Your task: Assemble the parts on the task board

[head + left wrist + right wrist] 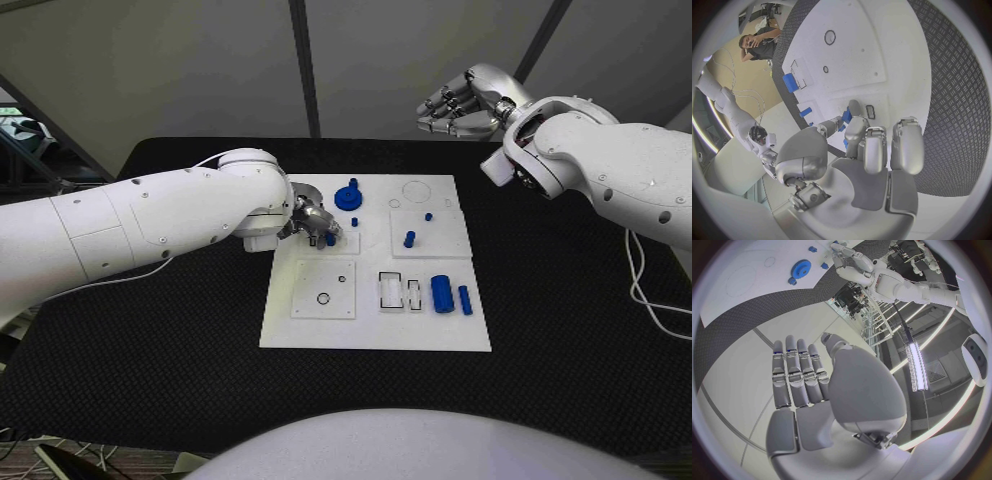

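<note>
The left hand (307,222) is down over the left edge of the white task board (375,335), its fingers pinching a small blue part (330,239). A blue gear (349,195) sits on the board just beyond it. The right hand (459,103) hangs above the table's far edge, clear of the board, fingers held out open and empty.
</note>
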Robot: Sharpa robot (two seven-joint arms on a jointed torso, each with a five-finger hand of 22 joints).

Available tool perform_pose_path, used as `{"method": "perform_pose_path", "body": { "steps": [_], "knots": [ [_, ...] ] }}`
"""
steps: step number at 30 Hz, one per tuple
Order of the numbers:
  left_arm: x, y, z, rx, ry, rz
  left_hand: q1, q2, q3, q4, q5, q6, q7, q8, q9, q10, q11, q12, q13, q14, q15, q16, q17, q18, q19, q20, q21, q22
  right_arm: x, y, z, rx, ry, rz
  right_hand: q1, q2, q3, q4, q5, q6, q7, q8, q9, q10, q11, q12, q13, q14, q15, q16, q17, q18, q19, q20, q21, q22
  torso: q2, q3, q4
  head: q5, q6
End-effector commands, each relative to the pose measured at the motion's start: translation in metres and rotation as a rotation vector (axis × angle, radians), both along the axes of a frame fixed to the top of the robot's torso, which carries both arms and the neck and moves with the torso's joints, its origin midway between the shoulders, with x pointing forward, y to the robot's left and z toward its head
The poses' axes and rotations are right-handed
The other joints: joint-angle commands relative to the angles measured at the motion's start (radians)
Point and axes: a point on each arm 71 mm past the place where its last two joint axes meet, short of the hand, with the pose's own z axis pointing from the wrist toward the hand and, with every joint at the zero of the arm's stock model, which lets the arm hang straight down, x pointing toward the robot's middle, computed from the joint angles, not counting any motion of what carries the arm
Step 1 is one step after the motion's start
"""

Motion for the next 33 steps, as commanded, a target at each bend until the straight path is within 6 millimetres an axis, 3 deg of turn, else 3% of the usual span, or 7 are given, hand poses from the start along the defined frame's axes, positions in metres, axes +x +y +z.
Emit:
{"method": "perform_pose_path", "body": {
  "steps": [1,13,18,28,33],
  "knots": [
    [-0.001,0.0,0.0,0.003,0.007,-0.002,0.005,0.012,-0.007,-0.001,0.001,0.0,0.0,0.005,0.001,0.001,0.003,-0.006,0.0,0.098,-0.004,0.002,0.252,-0.018,0.003,0.0,-0.005,0.07,0.0,0.001,0.001,0.0,-0.002,0.009,-0.011,-0.001,-0.001,-0.005,0.003,0.002,0.005,-0.004,0.001,-0.004,0.001,0.0,0.001,-0.007,0.001,0.0,-0.001,0.006,0.003,0.002,-0.004,0.0,0.0,-0.0001,0.0005,0.001,0.0],
    [-0.001,0.001,0.0,-0.005,0.006,0.006,0.005,0.005,-0.027,0.001,-0.001,0.001,0.0,0.005,0.002,0.002,0.003,-0.005,0.002,0.098,-0.004,0.002,0.252,-0.018,0.004,-0.001,-0.004,0.071,0.0,0.001,0.001,-0.002,0.001,0.01,-0.011,-0.001,-0.001,-0.005,0.003,0.002,0.005,-0.004,0.001,-0.004,0.001,0.0,0.001,-0.007,0.001,0.0,-0.001,0.006,0.003,0.002,-0.004,0.0,0.0,0.0,0.0004,0.001,0.001],
    [-0.002,0.004,0.001,-0.011,-0.001,0.014,-0.013,-0.021,-0.141,0.042,-0.002,0.004,0.0,0.003,0.002,0.002,0.002,-0.006,0.001,0.098,-0.005,0.002,0.252,-0.018,0.003,-0.002,-0.007,0.072,0.0,0.001,0.001,-0.002,0.001,0.01,-0.011,-0.001,-0.001,-0.005,0.003,0.002,0.005,-0.004,0.001,-0.004,0.001,0.0,0.001,-0.007,0.001,0.0,-0.001,0.006,0.003,0.002,-0.004,0.0,-0.001,-0.0008,0.0004,0.001,0.003],
    [-0.001,0.005,0.006,-0.031,-0.023,0.028,0.013,-0.023,-0.244,0.074,-0.001,0.005,0.0,0.0,0.003,0.002,0.003,-0.007,0.001,0.098,-0.005,0.002,0.252,-0.017,0.004,-0.002,-0.01,0.074,0.001,0.0,0.001,-0.002,0.002,0.008,-0.013,-0.002,0.0,-0.006,0.003,0.002,0.005,-0.004,0.001,-0.004,0.001,0.001,0.001,-0.008,0.001,0.0,-0.003,0.006,0.003,0.002,-0.006,0.0,0.001,-0.001,-0.0002,-0.001,0.004],
    [0.005,0.007,0.022,-0.079,-0.062,0.057,0.036,-0.021,-0.284,0.083,0.0,-0.003,0.003,-0.005,0.002,-0.009,0.005,-0.023,-0.014,0.098,-0.003,0.001,0.252,-0.013,-0.007,-0.001,-0.026,0.06,0.001,-0.001,0.001,-0.003,0.002,0.006,-0.013,-0.002,0.0,-0.006,0.003,0.002,0.005,-0.004,0.001,-0.004,0.001,0.001,0.001,-0.008,0.001,0.0,-0.003,0.006,0.003,0.002,-0.006,0.0,0.0,-0.0002,0.0004,-0.002,0.007]
  ]
}}
